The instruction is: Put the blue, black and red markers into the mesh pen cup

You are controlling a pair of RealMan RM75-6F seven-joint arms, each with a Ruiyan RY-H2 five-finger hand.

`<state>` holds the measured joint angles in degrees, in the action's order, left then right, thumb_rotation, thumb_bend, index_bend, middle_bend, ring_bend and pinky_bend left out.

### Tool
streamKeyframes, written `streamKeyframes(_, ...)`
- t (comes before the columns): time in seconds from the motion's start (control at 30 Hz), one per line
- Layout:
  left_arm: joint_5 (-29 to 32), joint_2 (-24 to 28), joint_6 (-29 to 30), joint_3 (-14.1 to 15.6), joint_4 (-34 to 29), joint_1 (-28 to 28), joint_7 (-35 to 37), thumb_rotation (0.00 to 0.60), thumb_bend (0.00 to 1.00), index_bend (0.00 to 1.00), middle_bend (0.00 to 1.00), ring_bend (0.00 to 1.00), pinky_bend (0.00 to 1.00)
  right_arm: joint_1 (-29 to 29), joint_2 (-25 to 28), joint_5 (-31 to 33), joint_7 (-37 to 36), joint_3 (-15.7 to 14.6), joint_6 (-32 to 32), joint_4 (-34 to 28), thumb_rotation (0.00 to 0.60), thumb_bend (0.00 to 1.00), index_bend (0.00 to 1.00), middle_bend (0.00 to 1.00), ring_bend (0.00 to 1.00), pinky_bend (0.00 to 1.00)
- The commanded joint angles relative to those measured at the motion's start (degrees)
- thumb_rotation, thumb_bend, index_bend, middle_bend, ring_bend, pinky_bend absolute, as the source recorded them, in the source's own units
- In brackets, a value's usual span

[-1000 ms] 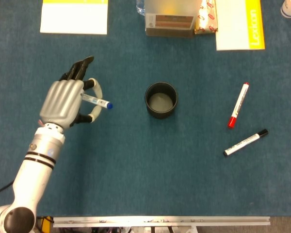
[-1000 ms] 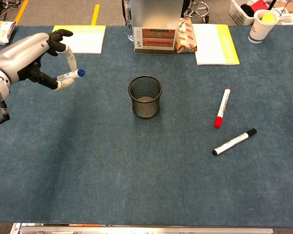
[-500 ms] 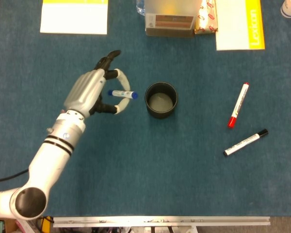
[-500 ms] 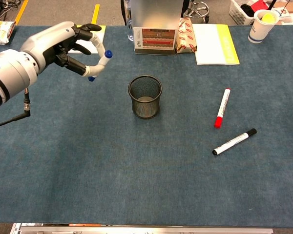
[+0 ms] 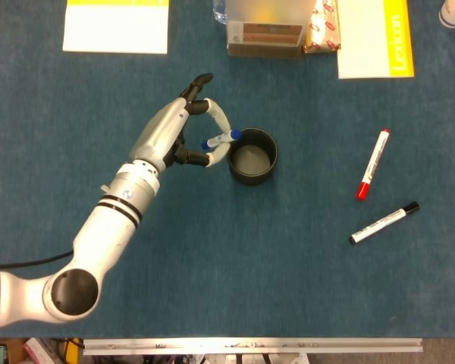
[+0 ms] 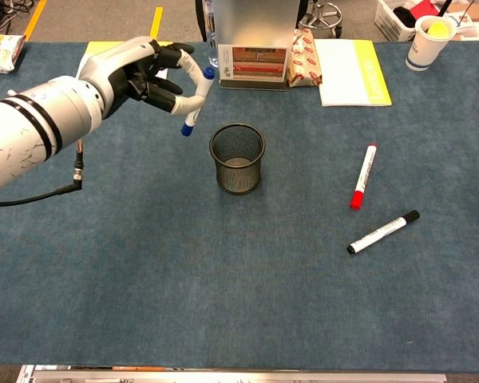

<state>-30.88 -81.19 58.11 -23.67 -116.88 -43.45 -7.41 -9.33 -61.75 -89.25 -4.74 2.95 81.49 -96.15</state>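
Observation:
My left hand (image 5: pixel 183 135) (image 6: pixel 148 73) pinches the blue marker (image 5: pixel 221 139) (image 6: pixel 195 104) between thumb and finger, in the air just left of the black mesh pen cup (image 5: pixel 252 156) (image 6: pixel 237 158). The marker hangs nearly upright in the chest view, blue cap up, close to the cup's left rim. The cup looks empty. The red marker (image 5: pixel 372 164) (image 6: pixel 362 176) and the black marker (image 5: pixel 384 223) (image 6: pixel 382 232) lie on the blue table mat to the right of the cup. My right hand shows in neither view.
At the table's far edge lie a yellow-and-white pad (image 5: pixel 116 25) (image 6: pixel 136 62), a cardboard box (image 5: pixel 267 29) (image 6: pixel 254 48) with a snack packet (image 6: pixel 304 57), and a yellow booklet (image 5: pixel 374 36) (image 6: pixel 347 72). A paper cup (image 6: pixel 427 40) stands at the far right.
My left hand carried the blue marker rightward from the table's left part to the cup's left rim, and the marker tilted from lying flat to nearly upright.

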Motion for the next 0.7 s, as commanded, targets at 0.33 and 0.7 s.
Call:
streamKeyframes(0.33, 2.64, -5.99, 0.45, -0.53, 2.40, -4.64, 2.42, 0.600, 0.34, 0.65, 0.00, 0.00, 0.17, -0.32, -0.26, -0.58, -0.50, -0.79, -1.16, -0.04, 0.600, 0.45, 0.51, 0.34, 0.29, 0.50)
streamKeyframes(0.7, 4.30, -10.58, 0.45, -1.20, 5.44, -7.09, 4.37, 0.600, 0.34, 0.65, 0.00, 0.00, 0.17, -0.27, -0.01, -0.96, -1.16, -0.90, -0.87, -0.28, 0.600, 0.45, 0.51, 0.34, 0.29, 0.50)
